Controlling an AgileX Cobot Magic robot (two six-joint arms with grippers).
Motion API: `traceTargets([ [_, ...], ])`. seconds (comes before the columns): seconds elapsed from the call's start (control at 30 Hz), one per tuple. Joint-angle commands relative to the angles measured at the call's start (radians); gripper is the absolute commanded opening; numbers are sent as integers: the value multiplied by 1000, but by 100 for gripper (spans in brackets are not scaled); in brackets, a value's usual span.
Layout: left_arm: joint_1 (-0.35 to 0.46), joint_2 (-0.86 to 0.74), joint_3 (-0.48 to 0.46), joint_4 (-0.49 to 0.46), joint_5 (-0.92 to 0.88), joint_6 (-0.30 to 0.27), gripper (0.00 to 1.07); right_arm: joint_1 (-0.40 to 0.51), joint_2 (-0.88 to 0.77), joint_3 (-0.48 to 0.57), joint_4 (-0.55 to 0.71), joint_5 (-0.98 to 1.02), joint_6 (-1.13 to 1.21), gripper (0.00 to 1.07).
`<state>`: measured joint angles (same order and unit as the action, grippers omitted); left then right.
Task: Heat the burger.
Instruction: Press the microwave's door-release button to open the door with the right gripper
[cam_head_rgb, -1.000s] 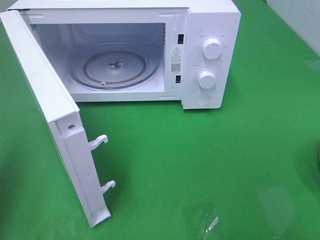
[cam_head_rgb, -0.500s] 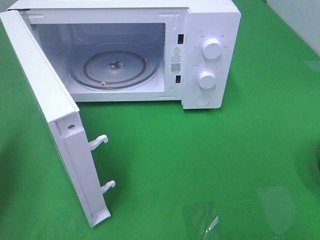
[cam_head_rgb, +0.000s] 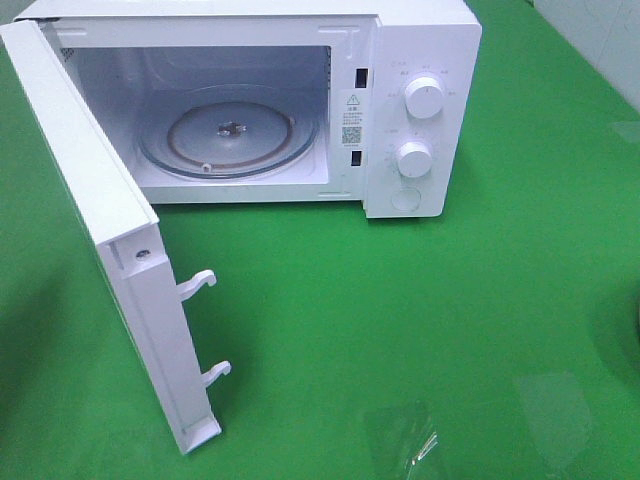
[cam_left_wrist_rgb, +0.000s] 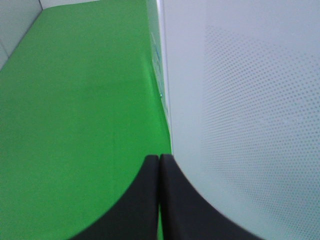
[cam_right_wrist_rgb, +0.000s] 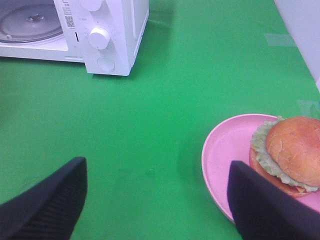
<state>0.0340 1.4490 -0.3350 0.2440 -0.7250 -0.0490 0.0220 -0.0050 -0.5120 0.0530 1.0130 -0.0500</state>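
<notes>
Getting the burger (cam_right_wrist_rgb: 292, 152) into the microwave (cam_head_rgb: 420, 60) calls for the right pincer (cam_right_wrist_rgb: 157, 200), its jaws wide apart and empty, to take the pink plate (cam_right_wrist_rgb: 225, 150) by its rim and keep it level on the way to the glass turntable (cam_head_rgb: 228, 130). Only the right wrist view shows the burger, on its plate on the green counter (cam_right_wrist_rgb: 165, 100) well apart from the microwave; only the left wrist view shows the left pincer (cam_left_wrist_rgb: 159, 165), pressed together beside the open door (cam_left_wrist_rgb: 250, 100).

White box microwave (cam_head_rgb: 415, 60) at table (cam_head_rgb: 400, 300) rear, hinged door (cam_head_rgb: 110, 250) swung forward-left; round glass turntable (cam_head_rgb: 230, 130) inside. Brown-bunned burger (cam_right_wrist_rgb: 290, 152) on round pink plate (cam_right_wrist_rgb: 227, 150), well apart.
</notes>
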Motion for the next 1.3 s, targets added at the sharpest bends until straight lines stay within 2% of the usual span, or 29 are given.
traceTargets([
  [0.03, -6, 20, -27, 48, -32, -36, 0, -8, -24, 5, 3, -10, -8, 76],
  [0.1, -50, 65, -61, 53, -32, -41, 0, -8, -24, 5, 3, -10, -8, 76],
  [0.27, -98, 105, -85, 46, -33, -41, 0, -8, -24, 5, 3, -10, -8, 76],
  [0.37, -144, 154, -113, -2, -40, -41, 0, -8, -24, 5, 3, -10, -8, 76],
  [0.53, -195, 188, -138, -12, -39, -40, 0, -8, -24, 5, 3, -10, -8, 76],
  [1.0, -283, 243, -203, -35, -32, -42, 0, -8, -24, 5, 3, -10, -8, 76],
  [1.07, -320, 270, -235, -57, -30, -41, 0, -8, -24, 5, 3, -10, -8, 76],
  [1.3, -364, 315, -303, -79, -18, -41, 0, -8, -24, 5, 3, -10, -8, 76],
])
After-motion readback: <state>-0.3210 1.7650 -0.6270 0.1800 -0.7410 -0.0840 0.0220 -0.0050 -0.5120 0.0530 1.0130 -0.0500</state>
